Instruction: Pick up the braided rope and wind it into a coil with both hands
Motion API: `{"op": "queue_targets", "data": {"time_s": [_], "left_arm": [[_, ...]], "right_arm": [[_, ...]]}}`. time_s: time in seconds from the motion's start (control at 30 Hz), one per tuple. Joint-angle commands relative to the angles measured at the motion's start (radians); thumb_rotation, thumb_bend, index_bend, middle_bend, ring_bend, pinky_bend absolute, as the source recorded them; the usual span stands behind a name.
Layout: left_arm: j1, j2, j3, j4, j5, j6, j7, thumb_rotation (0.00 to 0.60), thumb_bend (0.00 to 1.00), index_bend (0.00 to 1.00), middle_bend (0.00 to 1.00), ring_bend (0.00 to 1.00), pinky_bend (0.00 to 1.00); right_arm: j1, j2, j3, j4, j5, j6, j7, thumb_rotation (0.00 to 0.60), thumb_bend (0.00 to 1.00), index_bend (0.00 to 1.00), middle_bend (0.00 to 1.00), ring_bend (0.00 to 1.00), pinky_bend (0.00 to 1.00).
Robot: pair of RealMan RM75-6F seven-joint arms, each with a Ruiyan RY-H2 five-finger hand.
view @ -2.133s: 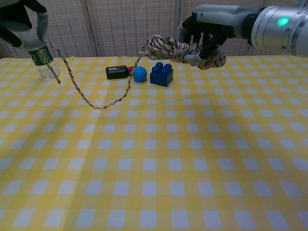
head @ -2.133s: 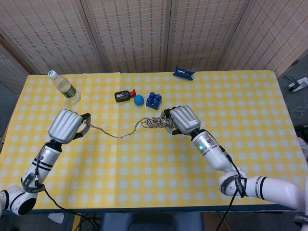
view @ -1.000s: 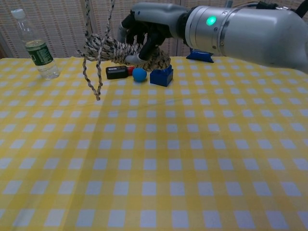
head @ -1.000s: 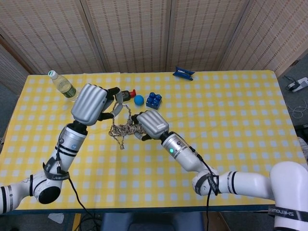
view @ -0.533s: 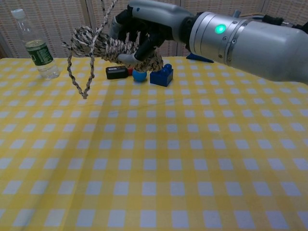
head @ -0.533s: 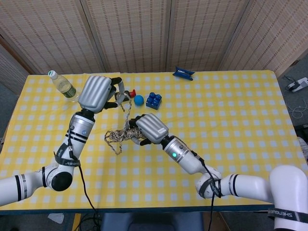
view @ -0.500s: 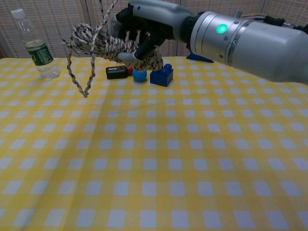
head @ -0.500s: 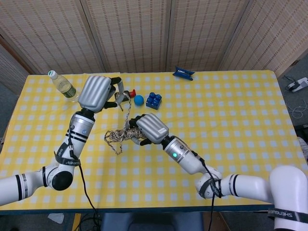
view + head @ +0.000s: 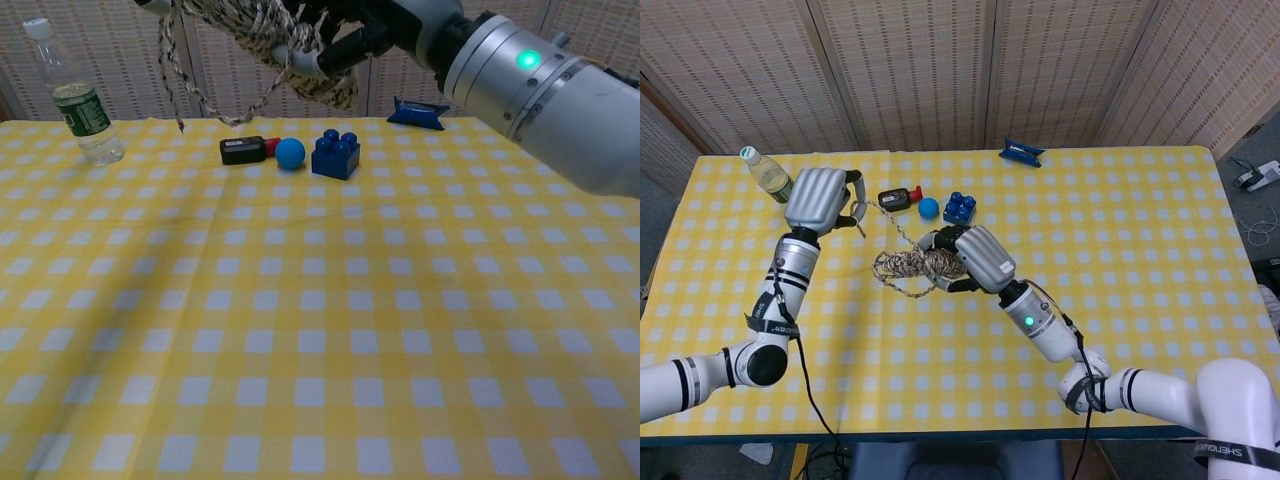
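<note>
R hand: right hand (image 9: 980, 256) up off the table, fingers curled round the wound bundle of the braided rope (image 9: 915, 268); grip firm, bundle held.
L hand: left hand (image 9: 817, 199) raised near the bottle, fingers bent in, pinching the free strand w/ a short tail sticking out by the fingers. Not seen in chest view.
Rope: bundle in air above table centre-left, long axis approx. left-right in head view, slightly tilted; loops hang off its left end. One strand runs up-left from bundle to L hand.
Chest view: bundle (image 9: 262, 30) at top edge, loops dangling over the table.
Surface: table (image 9: 1140, 250) w/ yellow-white check cloth, a few creases.
On it: water bottle (image 9: 765, 175) far-left corner, upright; black device (image 9: 894, 199) w/ red end, blue ball (image 9: 928, 208), blue brick (image 9: 960, 207) in a row beyond the rope; small blue object (image 9: 1021, 152) at far edge.
Room: woven screen panels (image 9: 940, 70) behind table; grey floor at sides.
</note>
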Motion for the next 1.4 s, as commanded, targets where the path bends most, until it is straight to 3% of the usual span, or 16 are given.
{"op": "queue_targets", "data": {"time_s": [0.03,0.23,0.53,1.13,1.4], "left_arm": [[0.023,0.006,0.035,-0.009,0.016,0.015,0.012,0.6,0.38,0.72,0.96,0.87,1.0],[0.065,0.016,0.071,-0.009,0.022,0.021,-0.01,0.6,0.38,0.72,0.96,0.87,1.0],[0.137,0.04,0.135,-0.034,0.135,0.06,-0.04,0.6,0.38,0.73,0.96,0.87,1.0],[0.211,0.045,0.179,-0.062,0.312,0.11,-0.055,0.6,0.38,0.73,0.95,0.87,1.0],[0.238,0.04,0.183,-0.024,0.6,0.225,-0.122,0.6,0.38,0.74,0.95,0.87,1.0]], "right_arm": [[-0.014,-0.011,0.012,0.02,-0.009,0.03,0.017,0.6,0.47,0.66,0.53,0.45,0.48],[-0.028,-0.033,0.042,0.05,-0.005,0.087,0.061,0.6,0.47,0.67,0.53,0.45,0.49],[-0.041,-0.077,0.093,0.09,0.049,0.121,0.071,0.6,0.47,0.68,0.54,0.45,0.49],[-0.036,-0.193,0.189,0.177,0.167,0.161,-0.026,0.6,0.47,0.71,0.55,0.45,0.49],[-0.026,-0.151,0.188,0.114,0.232,0.054,-0.176,0.6,0.47,0.71,0.56,0.45,0.49]]}}
